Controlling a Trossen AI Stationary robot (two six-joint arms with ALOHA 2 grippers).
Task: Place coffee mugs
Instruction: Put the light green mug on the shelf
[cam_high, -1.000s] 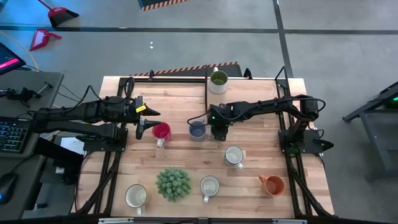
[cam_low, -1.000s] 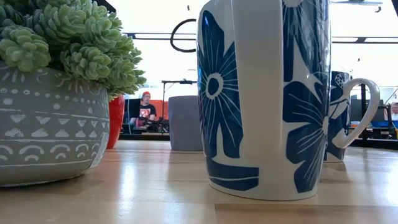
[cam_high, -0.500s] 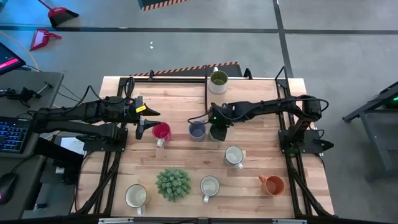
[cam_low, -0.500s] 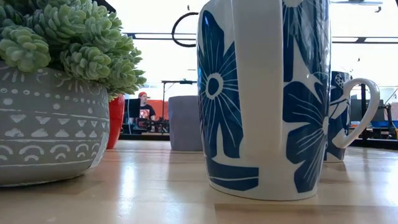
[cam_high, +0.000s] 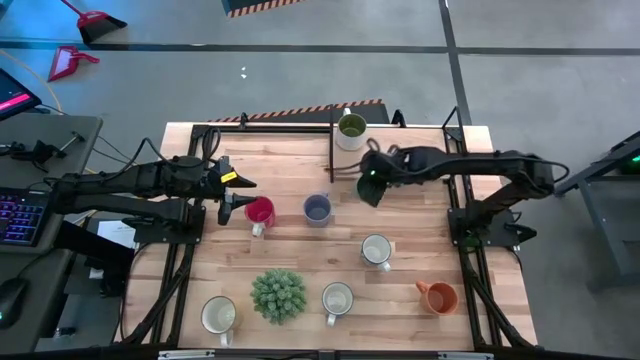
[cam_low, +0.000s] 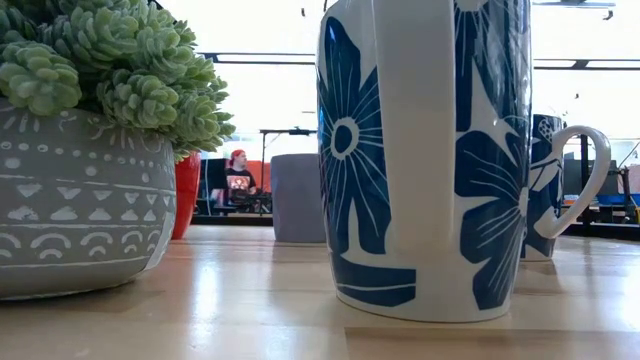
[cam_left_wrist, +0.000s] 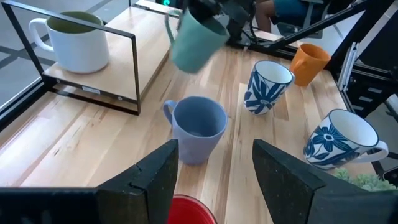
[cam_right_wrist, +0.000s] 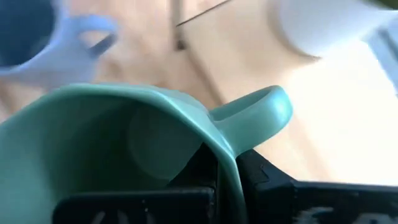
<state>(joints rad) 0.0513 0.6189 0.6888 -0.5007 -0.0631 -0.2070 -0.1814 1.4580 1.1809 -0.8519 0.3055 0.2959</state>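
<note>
high: overhead, straight down on the whole wooden counter | low: counter height, level, tight on white ceramic mug with blue flowers | left wrist: forward, near blue-grey ceramic mug, which high shares | right wrist: pressed against teal ceramic mug, which left wrist also sees

The right gripper, its arm stretched across the table from the right, is clamped on the teal mug held aloft and tilted, while the left gripper hovers spread.
</note>
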